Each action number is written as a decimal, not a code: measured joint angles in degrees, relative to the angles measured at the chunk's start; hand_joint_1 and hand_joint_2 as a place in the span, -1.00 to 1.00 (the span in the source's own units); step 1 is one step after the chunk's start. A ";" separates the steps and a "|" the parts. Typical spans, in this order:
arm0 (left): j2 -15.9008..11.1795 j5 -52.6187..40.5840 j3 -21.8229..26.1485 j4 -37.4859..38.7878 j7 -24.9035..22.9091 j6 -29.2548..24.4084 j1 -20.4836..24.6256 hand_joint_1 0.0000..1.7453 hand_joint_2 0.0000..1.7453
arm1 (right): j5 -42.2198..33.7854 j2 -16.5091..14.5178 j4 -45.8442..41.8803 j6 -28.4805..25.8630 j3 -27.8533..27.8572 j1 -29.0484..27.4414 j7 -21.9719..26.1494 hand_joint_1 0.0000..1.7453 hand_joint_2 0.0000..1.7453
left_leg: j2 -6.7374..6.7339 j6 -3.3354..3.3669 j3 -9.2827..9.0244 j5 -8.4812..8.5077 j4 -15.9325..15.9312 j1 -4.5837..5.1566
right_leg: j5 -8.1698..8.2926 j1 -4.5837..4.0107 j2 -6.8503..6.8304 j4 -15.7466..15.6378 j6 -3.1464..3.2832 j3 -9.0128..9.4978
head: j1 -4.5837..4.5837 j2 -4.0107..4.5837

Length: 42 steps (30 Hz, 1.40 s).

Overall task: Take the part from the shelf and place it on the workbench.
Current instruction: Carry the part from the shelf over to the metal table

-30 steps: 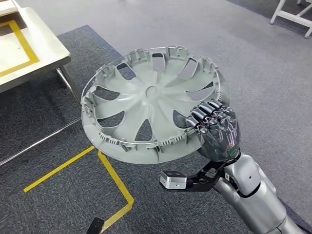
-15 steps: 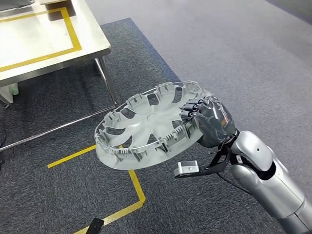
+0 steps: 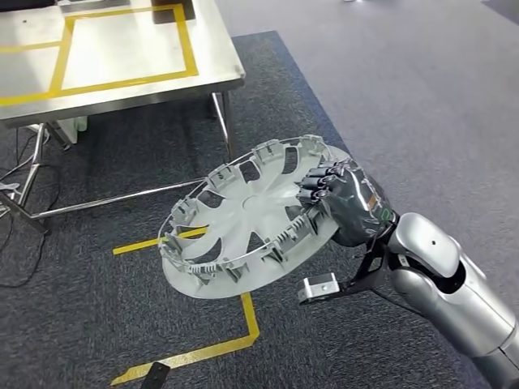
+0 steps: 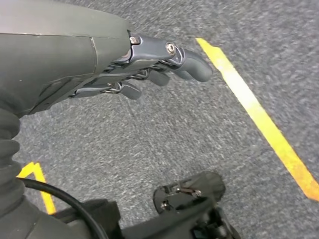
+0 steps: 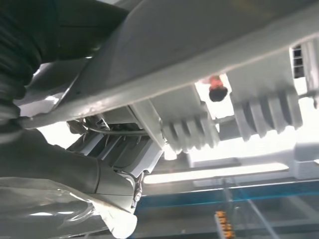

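Observation:
A grey hubcap [image 3: 245, 219] with cut-out spokes and clips along its rim hangs over the carpet, held nearly flat with its inner side up. My right hand [image 3: 345, 203] grips its right rim, fingers curled over the edge. From below, the right wrist view shows the hubcap's rim [image 5: 195, 55] close up, with my right hand [image 5: 56, 164] under it. The steel workbench [image 3: 208, 77], marked with a yellow tape rectangle, stands at the upper left, apart from the hubcap. My left hand [image 4: 150, 64] hangs over the carpet, fingers stretched out, holding nothing.
Yellow tape lines [image 3: 202, 348] run across the dark carpet under the hubcap. The workbench's metal legs and floor bar [image 3: 122, 198] reach toward the hubcap. Cables [image 3: 15, 203] lie on the floor at the left. Lighter grey carpet [image 3: 428, 97] spreads to the right.
The whole view has swung, bringing the workbench further into the picture from the upper left. The hubcap stays in my right hand, now lower in the view and tilted down to the left.

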State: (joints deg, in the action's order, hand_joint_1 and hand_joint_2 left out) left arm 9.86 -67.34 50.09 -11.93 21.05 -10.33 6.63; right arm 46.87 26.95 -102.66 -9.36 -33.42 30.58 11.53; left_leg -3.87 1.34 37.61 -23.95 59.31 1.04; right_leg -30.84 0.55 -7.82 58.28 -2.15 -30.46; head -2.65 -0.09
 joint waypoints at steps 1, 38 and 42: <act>0.01 -0.01 0.01 0.00 0.00 0.01 -0.09 -1.00 1.00 | -0.02 0.34 -0.23 -0.14 0.04 -0.07 0.05 1.00 1.00 | 0.82 0.26 -0.16 0.01 -0.16 -0.15 | -0.49 0.10 0.38 0.22 -0.28 0.09 | 0.13 0.00; -0.24 0.54 -0.82 -0.02 3.50 9.85 -0.13 -1.00 1.00 | 14.74 -1.58 -4.50 -18.52 6.91 -13.19 -3.77 1.00 1.00 | 4.45 0.88 -1.85 -1.19 -0.72 -1.24 | -4.19 0.70 7.71 16.11 -0.50 -10.72 | 0.60 0.00; -0.31 0.54 -0.87 -0.02 3.58 9.73 -0.15 -1.00 1.00 | 15.21 -2.48 -4.52 -18.97 7.45 -13.88 -3.96 1.00 1.00 | 4.66 0.22 -2.38 -1.86 -0.37 -1.09 | 3.06 0.66 7.74 3.70 -0.22 -5.63 | 0.58 0.00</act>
State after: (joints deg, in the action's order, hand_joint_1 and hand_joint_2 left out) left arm 9.55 -66.80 49.22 -11.96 24.63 -0.60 6.48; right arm 62.08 24.47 -107.19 -28.33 -25.97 16.70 7.57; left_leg 0.79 1.56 35.22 -25.80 58.94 -0.05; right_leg -27.77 1.20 -0.07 61.98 -2.37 -36.09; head -2.07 -0.09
